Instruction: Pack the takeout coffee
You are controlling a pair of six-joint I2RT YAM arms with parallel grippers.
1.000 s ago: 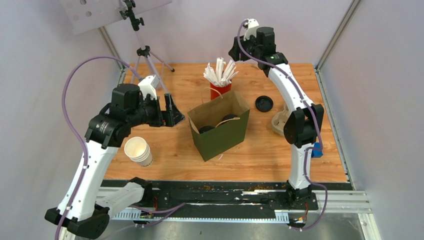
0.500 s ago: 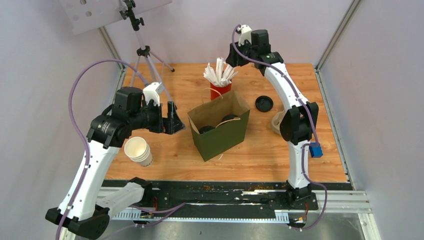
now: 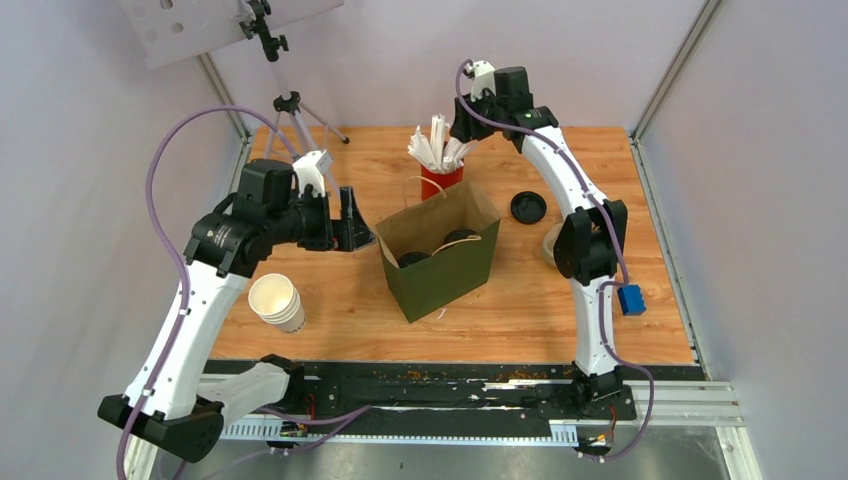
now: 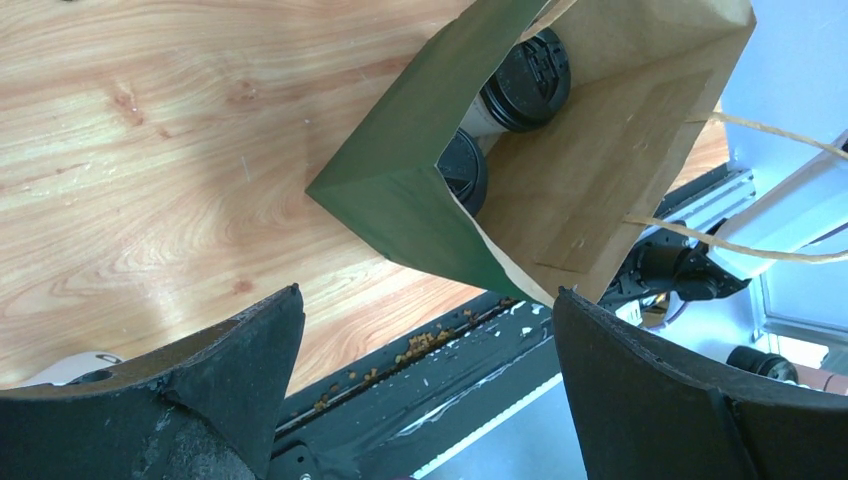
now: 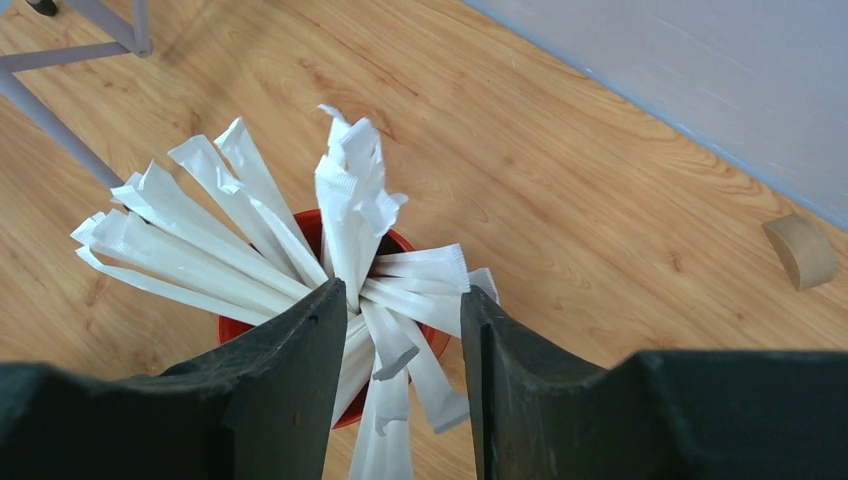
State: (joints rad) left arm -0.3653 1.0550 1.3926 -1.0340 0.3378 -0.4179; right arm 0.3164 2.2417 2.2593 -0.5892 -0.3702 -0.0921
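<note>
Jaws on the left gripper [image 4: 425, 300] stand wide apart and hold nothing. On the right gripper [image 5: 402, 300] they are partly apart, straddling the white sticks [image 5: 350, 200] in the red cup [image 5: 238, 330], and look slightly narrower than 1 second ago. Since then the right arm has come down lower, over the red cup, and the left arm has eased right, toward the green paper bag [image 3: 445, 275]. The bag has not moved.

The takeout coffee [image 4: 525, 65] sits inside the bag. I see 2 black lids, 1 half hidden by the bag's rim, and barely any white cup wall. I cannot tell whether the right fingers touch a stick. A pale object behind the right arm's elbow is mostly covered.

The left arm reaches level above the desk [image 3: 350, 310], its jaws facing the bag. The right arm arches high, wrist pointing down.
</note>
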